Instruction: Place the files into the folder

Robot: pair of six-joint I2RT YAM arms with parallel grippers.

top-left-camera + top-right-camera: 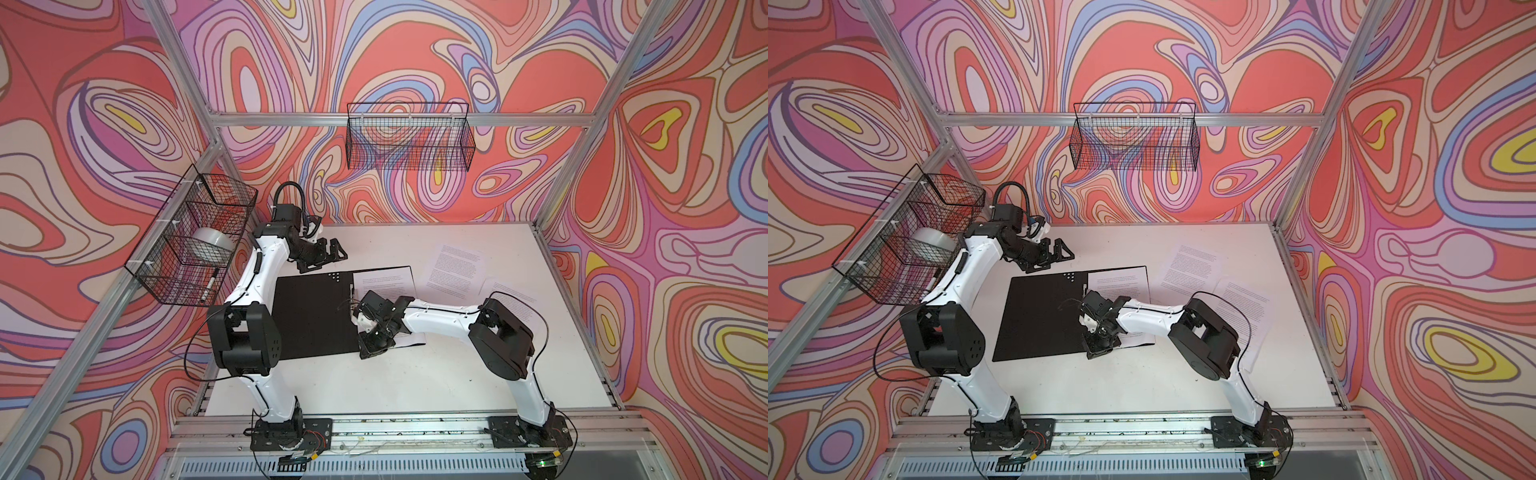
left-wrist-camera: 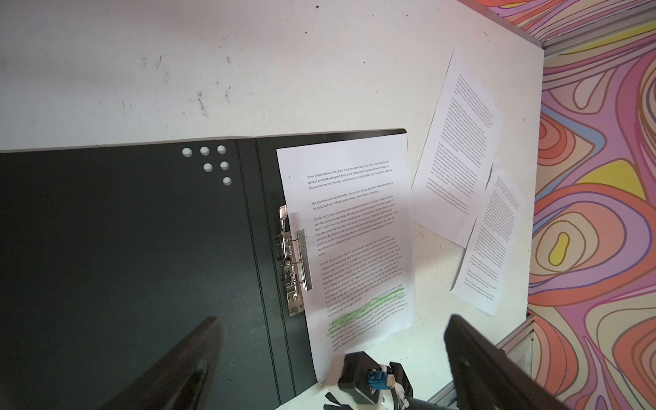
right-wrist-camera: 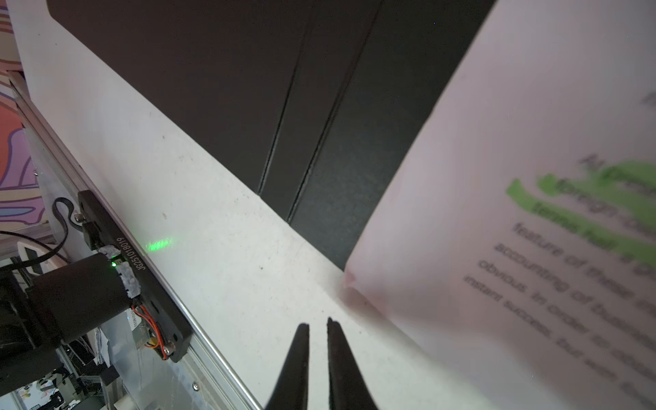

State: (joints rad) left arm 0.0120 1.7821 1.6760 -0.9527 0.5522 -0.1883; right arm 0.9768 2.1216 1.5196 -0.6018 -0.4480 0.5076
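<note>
The highlighted sheet lies in the open folder, right gripper pinched shut and empty at its corner, left gripper spread wide by the far edge; next job, probably, is fetching the two loose sheets off the counter alongside.

folder: open flat, black inside up, metal spine clip | green-highlighted sheet: on its right flap, near end past folder edge | second sheet, third sheet: on table right of folder, corners overlapping
</note>
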